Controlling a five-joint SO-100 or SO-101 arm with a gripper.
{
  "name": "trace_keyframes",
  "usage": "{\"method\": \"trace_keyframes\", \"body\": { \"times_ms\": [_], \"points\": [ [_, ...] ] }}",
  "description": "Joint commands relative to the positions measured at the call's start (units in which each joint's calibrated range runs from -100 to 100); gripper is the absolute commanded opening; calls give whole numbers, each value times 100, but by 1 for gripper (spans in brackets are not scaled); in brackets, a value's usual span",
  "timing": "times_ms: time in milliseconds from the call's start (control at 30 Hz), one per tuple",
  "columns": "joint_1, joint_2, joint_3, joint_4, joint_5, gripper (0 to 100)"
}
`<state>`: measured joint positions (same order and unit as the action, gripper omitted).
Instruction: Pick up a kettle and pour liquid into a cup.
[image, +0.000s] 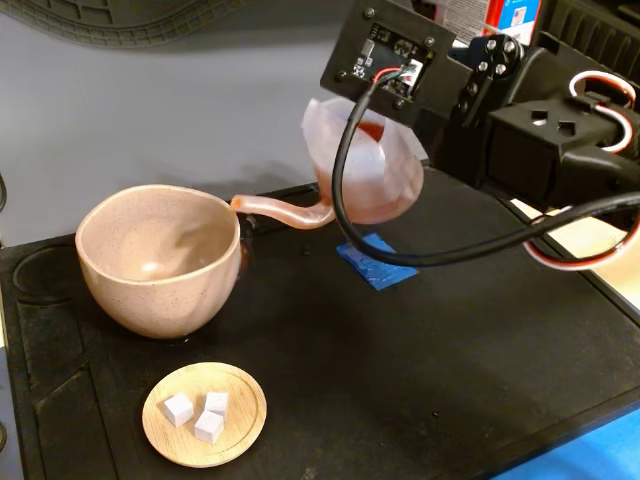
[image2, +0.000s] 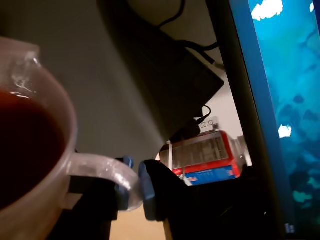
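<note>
The kettle (image: 385, 185) hangs tilted above the black mat (image: 400, 350), its long spout (image: 285, 212) reaching left to the rim of the cup (image: 160, 260). Reddish-brown liquid (image2: 25, 145) fills the kettle (image2: 62, 125); it tints the body and spout in the fixed view. I cannot tell whether any liquid lies in the cup. My gripper (image2: 134, 187) is shut on the kettle's loop handle (image2: 97, 167), with blue-padded fingers on either side of it. In the fixed view the fingers are hidden behind the wrist camera mount (image: 390, 55).
A small wooden dish (image: 240, 440) with three white cubes lies in front of the cup. A blue patch (image: 377, 262) lies on the mat under the kettle. A black cable (image: 345, 190) loops in front of the kettle. The arm (image: 560, 140) fills the right.
</note>
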<state>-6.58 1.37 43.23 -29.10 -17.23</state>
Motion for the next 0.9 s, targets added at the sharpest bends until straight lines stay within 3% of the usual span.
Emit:
{"method": "trace_keyframes", "body": {
  "times_ms": [0, 233, 333, 867],
  "points": [
    [-77, -128, -648, -17, 173, 1],
    [-61, -60, -821, -8, 225, 1],
    [-61, -60, -1211, 511, 257, 1],
    [-122, 469, -1719, 494, 493, 1]
  ]
}}
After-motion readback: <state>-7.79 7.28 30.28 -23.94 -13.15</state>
